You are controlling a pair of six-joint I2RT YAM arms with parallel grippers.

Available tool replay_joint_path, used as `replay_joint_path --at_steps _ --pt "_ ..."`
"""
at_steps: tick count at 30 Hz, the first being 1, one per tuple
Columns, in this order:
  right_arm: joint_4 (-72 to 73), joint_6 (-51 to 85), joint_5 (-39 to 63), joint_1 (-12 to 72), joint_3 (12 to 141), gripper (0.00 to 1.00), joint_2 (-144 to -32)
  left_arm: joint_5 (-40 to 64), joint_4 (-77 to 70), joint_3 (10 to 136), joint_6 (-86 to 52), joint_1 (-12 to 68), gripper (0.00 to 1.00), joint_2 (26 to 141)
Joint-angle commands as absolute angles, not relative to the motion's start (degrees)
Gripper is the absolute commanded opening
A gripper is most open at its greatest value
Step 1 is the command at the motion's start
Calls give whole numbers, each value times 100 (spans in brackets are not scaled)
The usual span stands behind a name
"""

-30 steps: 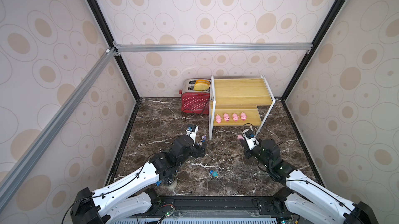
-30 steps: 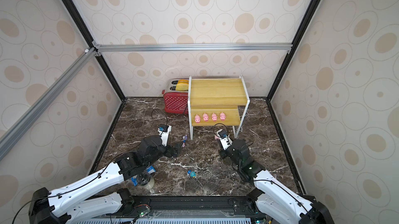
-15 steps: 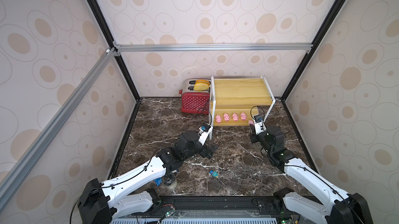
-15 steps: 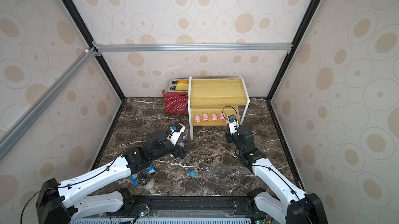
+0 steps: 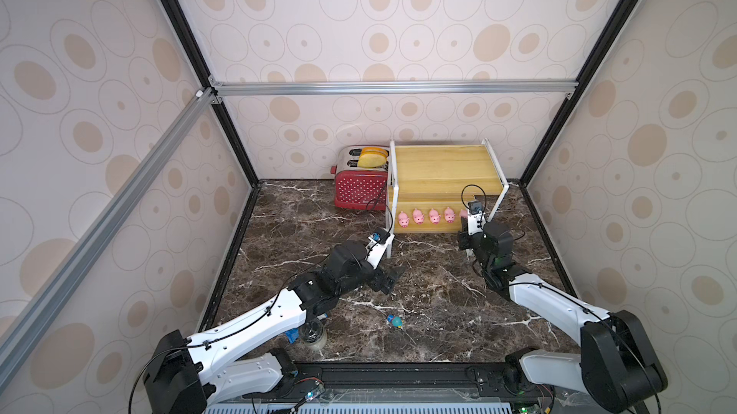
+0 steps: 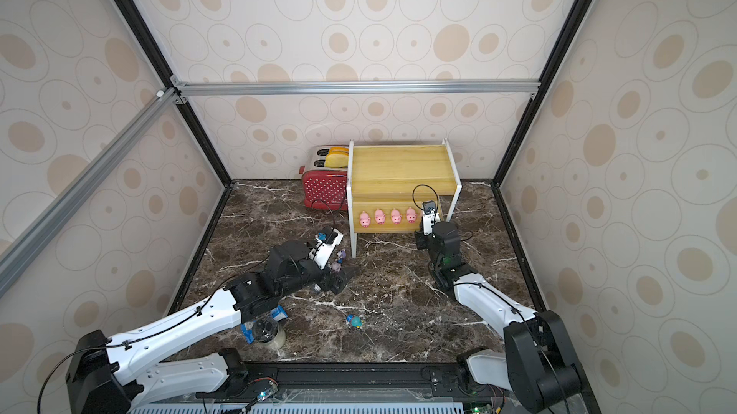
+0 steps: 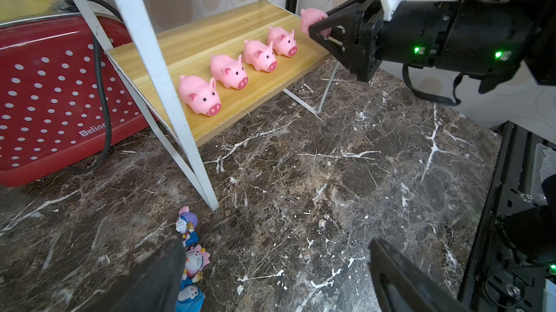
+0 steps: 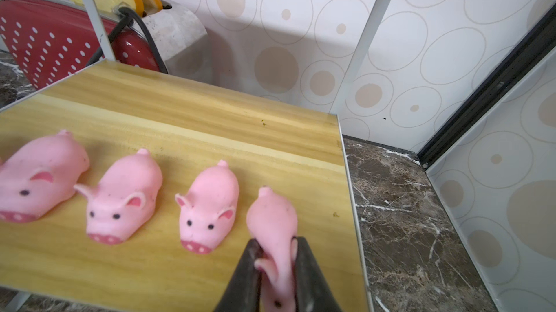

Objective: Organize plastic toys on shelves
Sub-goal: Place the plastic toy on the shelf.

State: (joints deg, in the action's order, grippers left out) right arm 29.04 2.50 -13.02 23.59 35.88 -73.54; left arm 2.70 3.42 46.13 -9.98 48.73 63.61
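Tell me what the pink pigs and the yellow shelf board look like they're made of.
The small pink toy pigs look like soft rubber or squishy plastic, matte: the pig pinched in the right end effector is squeezed narrow. The lower yellow shelf board looks like wood or laminate, smooth, with grain streaks.

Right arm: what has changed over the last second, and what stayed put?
The right gripper carried the pink pig forward from in front of the rack to the right end of the lower shelf, jaws still shut on it. The left gripper, jaws open, shifted slightly toward the rack's front leg beside the figurines. The four shelved pigs, toaster, jar and lone floor figurine stayed put.
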Motion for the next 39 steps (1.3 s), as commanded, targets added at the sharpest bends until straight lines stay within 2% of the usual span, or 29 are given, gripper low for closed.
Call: replay_joint_path --at_steps 1,9,20,33,39 --pt "3314 291 -1406 2309 3761 21 -7507 281 325 4686 -908 4834 99 6294" --pt "3445 257 -1374 2272 3901 25 -7889 290 360 4698 -932 4834 99 6278" --pt "3349 255 -1394 2267 3876 38 -8042 294 413 4685 -968 4834 99 6257" --pt "3210 255 -1429 2268 3574 47 -7463 333 394 4695 -1037 4834 99 6319" --pt "2147 395 -1174 2264 3489 65 -6707 308 349 4687 -1107 4836 99 6326"
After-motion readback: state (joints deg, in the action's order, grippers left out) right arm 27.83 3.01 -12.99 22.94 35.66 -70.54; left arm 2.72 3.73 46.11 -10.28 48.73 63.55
